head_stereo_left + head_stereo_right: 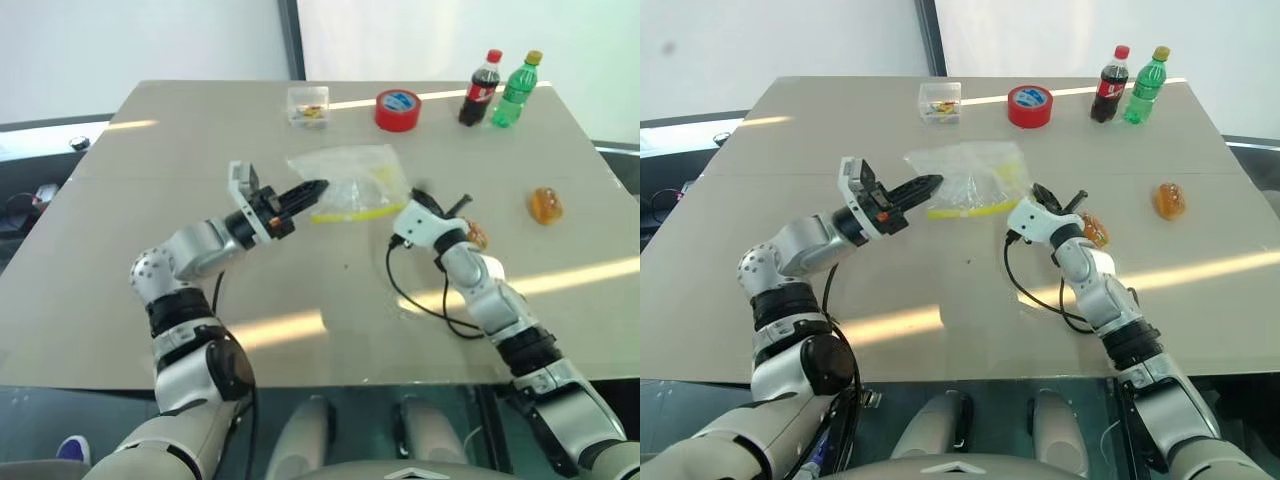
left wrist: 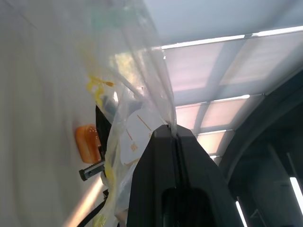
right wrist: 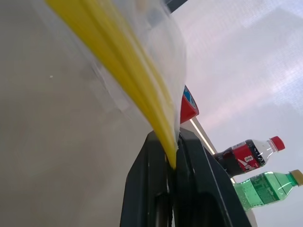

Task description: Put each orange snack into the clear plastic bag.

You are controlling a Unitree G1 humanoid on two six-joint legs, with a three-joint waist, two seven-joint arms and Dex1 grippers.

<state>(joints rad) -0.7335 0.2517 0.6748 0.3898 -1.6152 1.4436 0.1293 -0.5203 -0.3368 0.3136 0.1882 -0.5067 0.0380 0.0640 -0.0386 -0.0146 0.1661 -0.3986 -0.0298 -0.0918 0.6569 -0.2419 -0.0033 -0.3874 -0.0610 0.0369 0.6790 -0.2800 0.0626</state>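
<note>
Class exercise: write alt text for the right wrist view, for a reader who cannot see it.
The right gripper is shut on the yellow strip of the clear plastic bag above a beige table. Behind stand a red tape roll, a cola bottle and a green bottle.

Beige table [image 1: 300, 290] streaked with window glare, white wall [image 1: 140, 40] behind.

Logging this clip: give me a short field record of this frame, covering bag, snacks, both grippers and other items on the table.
bag: clear plastic bag pinched at both ends, empty
left gripper: shut on bag's clear edge
right gripper: shut on bag's yellow strip
snacks: orange snack and second orange snack both on the table
other: red tape roll, cola bottle, green bottle, small clear box
</note>
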